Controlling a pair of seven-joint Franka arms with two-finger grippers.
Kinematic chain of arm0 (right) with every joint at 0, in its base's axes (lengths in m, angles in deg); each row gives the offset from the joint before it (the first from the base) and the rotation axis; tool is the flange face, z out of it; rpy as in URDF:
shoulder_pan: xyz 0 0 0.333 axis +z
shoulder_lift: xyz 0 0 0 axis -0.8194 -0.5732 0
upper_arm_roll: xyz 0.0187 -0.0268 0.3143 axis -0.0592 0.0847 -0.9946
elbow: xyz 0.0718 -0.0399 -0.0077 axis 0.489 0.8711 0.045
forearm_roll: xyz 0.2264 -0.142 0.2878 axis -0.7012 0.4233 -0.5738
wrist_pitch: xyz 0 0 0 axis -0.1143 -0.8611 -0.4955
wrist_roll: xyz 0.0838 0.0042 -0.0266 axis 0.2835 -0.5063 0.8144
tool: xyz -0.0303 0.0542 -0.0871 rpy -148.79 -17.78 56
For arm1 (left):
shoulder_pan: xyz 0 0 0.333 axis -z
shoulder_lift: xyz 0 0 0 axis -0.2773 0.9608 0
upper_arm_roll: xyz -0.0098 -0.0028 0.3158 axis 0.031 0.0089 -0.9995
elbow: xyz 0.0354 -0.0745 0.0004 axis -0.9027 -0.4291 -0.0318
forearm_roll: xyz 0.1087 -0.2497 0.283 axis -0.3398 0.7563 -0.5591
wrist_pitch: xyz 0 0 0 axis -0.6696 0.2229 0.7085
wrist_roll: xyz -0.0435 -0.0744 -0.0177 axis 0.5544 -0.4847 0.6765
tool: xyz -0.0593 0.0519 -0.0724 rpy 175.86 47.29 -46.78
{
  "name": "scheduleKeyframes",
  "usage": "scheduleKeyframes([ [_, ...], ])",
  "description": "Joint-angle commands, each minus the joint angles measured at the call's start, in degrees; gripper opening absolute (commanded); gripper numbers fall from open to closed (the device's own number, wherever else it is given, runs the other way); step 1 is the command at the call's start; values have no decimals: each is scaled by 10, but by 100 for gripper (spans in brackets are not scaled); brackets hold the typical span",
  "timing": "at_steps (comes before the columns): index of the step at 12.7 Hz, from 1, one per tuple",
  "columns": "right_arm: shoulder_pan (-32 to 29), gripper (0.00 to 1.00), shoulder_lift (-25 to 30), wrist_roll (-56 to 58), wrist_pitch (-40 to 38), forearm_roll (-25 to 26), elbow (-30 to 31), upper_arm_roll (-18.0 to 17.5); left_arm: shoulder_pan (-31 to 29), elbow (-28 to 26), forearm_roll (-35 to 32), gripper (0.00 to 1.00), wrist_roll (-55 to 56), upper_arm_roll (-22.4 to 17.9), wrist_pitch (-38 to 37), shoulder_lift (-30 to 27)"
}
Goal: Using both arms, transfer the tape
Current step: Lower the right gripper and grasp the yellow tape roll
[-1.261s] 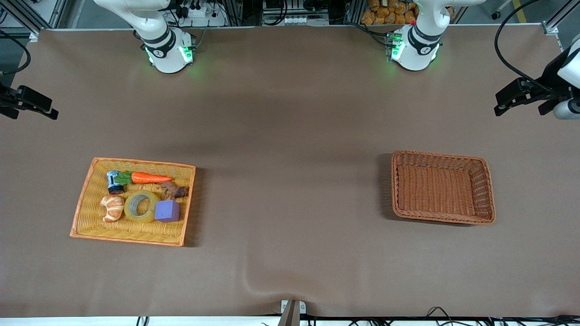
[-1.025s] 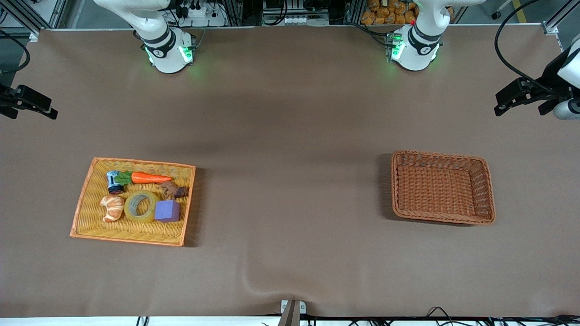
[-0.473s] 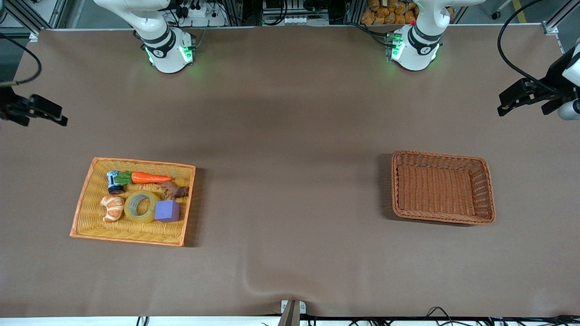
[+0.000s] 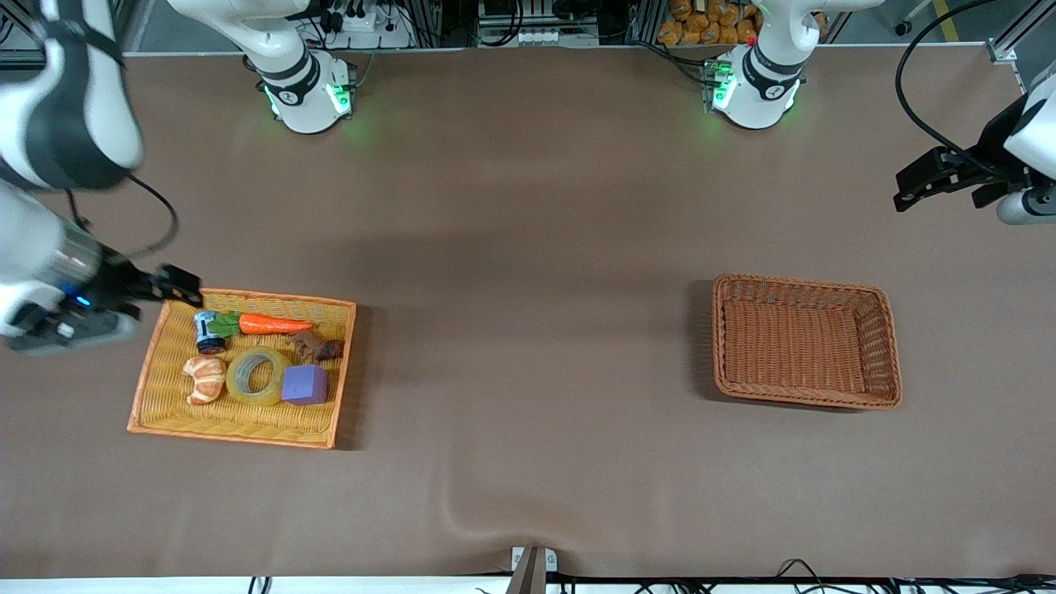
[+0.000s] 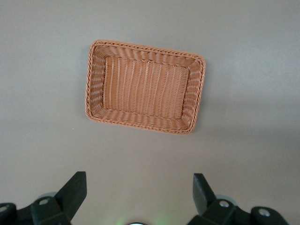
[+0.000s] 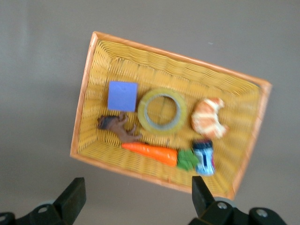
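2 open end effectors above a brown table (image 4: 528, 247) carrying 2 wicker containers.

The orange-rimmed yellow wicker tray (image 4: 157, 363) at the right arm's end holds the yellowish translucent ring-shaped roll of tape (image 4: 257, 376), lying flat between a croissant (image 4: 205, 379) and a purple cube (image 4: 304, 384). The right end effector (image 4: 177, 288) hangs over that tray's edge, fingers apart, holding nothing. The left end effector (image 4: 912, 183), fingers apart and empty, hangs over bare table by the brown wicker basket (image 4: 883, 330).
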Motion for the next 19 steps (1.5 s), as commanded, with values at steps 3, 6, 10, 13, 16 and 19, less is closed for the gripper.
scheduleKeyframes([
  [3,1,100,-111,89,94,-35,25,3,3,-8,-5,100,22,11,5,0],
  [6,-16,100,-142,172,168,-88,59,4,3,-11,-5,100,22,21,15,7],
  [10,-16,100,-178,191,205,-88,61,4,3,-10,-5,100,22,21,28,12],
  [13,-15,98,-195,193,227,-86,59,4,1,-12,-5,100,22,24,30,12],
  [16,-15,96,-211,199,241,-86,62,4,-5,-12,-4,100,22,24,30,8],
  [19,-17,54,-218,223,242,-86,63,4,-17,-16,-4,100,21,24,29,3],
])
